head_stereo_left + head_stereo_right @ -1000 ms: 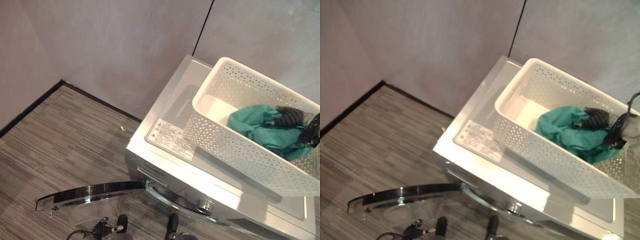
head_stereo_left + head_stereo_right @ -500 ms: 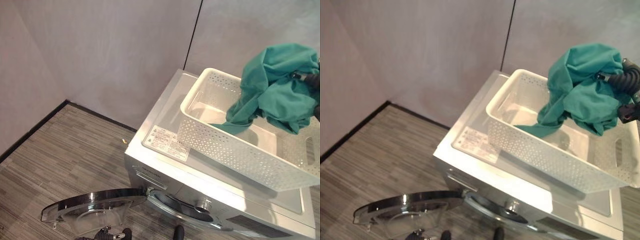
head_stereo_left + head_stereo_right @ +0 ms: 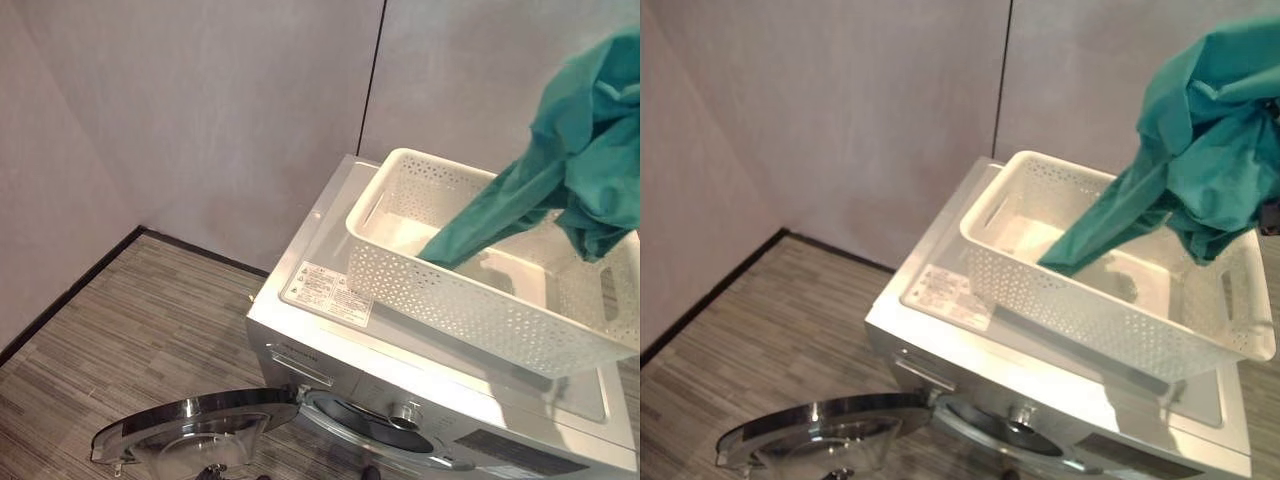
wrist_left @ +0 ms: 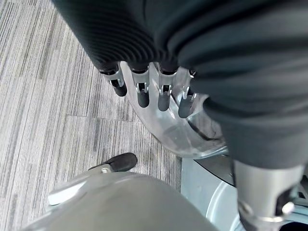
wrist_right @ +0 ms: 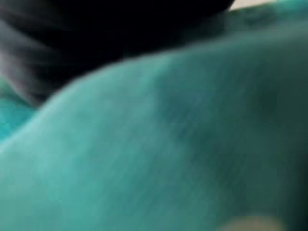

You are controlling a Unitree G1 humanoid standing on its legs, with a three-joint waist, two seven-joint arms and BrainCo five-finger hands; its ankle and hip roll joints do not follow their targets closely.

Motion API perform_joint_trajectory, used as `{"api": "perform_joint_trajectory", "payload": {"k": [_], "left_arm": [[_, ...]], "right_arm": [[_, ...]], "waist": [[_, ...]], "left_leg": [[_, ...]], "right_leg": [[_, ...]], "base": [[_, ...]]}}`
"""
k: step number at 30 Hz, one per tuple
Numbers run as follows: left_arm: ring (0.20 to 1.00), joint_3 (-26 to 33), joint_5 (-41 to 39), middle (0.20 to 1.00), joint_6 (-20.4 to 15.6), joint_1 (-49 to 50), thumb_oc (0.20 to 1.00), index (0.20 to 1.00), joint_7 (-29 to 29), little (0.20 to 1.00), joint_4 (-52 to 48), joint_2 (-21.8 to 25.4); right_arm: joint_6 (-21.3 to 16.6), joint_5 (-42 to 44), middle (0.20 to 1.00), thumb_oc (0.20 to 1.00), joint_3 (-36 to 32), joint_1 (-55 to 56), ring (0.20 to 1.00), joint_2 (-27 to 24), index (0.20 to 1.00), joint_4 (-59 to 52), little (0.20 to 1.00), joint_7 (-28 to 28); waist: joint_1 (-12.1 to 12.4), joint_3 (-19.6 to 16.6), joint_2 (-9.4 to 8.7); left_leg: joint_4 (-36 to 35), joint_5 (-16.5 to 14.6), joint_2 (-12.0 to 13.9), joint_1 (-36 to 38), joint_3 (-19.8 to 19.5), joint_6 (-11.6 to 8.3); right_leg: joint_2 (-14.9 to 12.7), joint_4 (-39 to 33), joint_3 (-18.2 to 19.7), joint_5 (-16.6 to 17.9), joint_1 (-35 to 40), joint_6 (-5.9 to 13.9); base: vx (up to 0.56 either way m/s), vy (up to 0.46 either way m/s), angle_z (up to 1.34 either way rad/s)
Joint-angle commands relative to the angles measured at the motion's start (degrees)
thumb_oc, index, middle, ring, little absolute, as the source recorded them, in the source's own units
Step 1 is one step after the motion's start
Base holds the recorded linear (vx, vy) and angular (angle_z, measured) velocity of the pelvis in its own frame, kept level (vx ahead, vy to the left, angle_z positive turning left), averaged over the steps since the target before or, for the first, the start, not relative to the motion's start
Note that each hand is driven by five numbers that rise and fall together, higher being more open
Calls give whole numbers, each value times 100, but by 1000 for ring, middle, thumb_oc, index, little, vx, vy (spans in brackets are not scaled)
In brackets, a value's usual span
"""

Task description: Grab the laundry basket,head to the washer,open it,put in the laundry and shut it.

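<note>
teal garment: lifted above the right part of the laundry basket, one trailing end still reaching down inside it. right hand: buried in the cloth, fingers hidden, cannot tell how far closed. laundry basket: white, perforated, slot handles at its ends, standing on the washer. washer: silver-white front loader with a label sheet on its top, set in the right half of the scene against the far wall. door: chrome-rimmed, swung wide open to the left, near the floor. floor: grey striped planks, dark skirting along pale walls. left hand: fingers loosely extended, holding nothing, hanging above the door glass.
</note>
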Motion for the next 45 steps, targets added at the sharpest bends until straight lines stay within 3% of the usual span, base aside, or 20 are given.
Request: {"api": "perform_joint_trajectory", "payload": {"k": [1, 7, 12, 37, 40, 45], "left_arm": [[1000, -187, 279, 1000, -23, -428, 1000, 1000, 205, 1000, 378, -111], [1000, -207, 390, 1000, -47, -423, 1000, 1000, 313, 1000, 368, -121], [1000, -119, 491, 1000, -72, -387, 1000, 1000, 427, 1000, 381, -127], [1000, -75, 603, 1000, -108, -380, 1000, 1000, 487, 1000, 456, -140], [1000, 141, 764, 1000, -153, -261, 1000, 1000, 512, 1000, 505, -148], [1000, 199, 782, 1000, -205, -259, 1000, 1000, 554, 1000, 519, -103]], "right_arm": [[37, -847, 200, 200, -796, -195, 200, 59, 200, -403, 200, -950], [-13, -1280, 200, 200, -1242, 147, 200, 431, 200, -859, 200, -1399], [169, -1962, 200, 200, -1481, 310, 200, 472, 200, -1213, 200, -1659], [163, -2092, 200, 200, -1633, 493, 200, 472, 200, -1426, 200, -1685], [744, -3217, 200, 200, -2812, 1278, 200, 94, 200, -1615, 200, -2120], [1165, -3661, 200, 200, -3371, 1935, 200, 103, 200, -1174, 200, -2341]], "waist": [[118, -38, -212], [120, -39, -186], [108, -47, -178], [79, -46, -203], [-87, -113, -171], [-93, -152, -156]], "left_leg": [[64, -512, -33, 280, 371, 35], [64, -545, -47, 307, 378, 63], [64, -571, -50, 336, 397, 71], [64, -602, -81, 385, 455, 81], [64, -621, -138, 366, 465, 108], [64, -648, -195, 353, 502, 145]], "right_leg": [[-60, 174, 164, -397, 509, 299], [-58, 153, 176, -411, 534, 305], [-62, 135, 178, -405, 554, 312], [-80, 128, 167, -388, 583, 330], [-140, 179, 124, -348, 580, 405], [-209, 241, 131, -326, 528, 439]], "base": [[0, 0, 0], [0, 0, 0], [0, 0, 0], [0, 0, 0], [-6, 86, 8], [-17, 38, 7]]}}
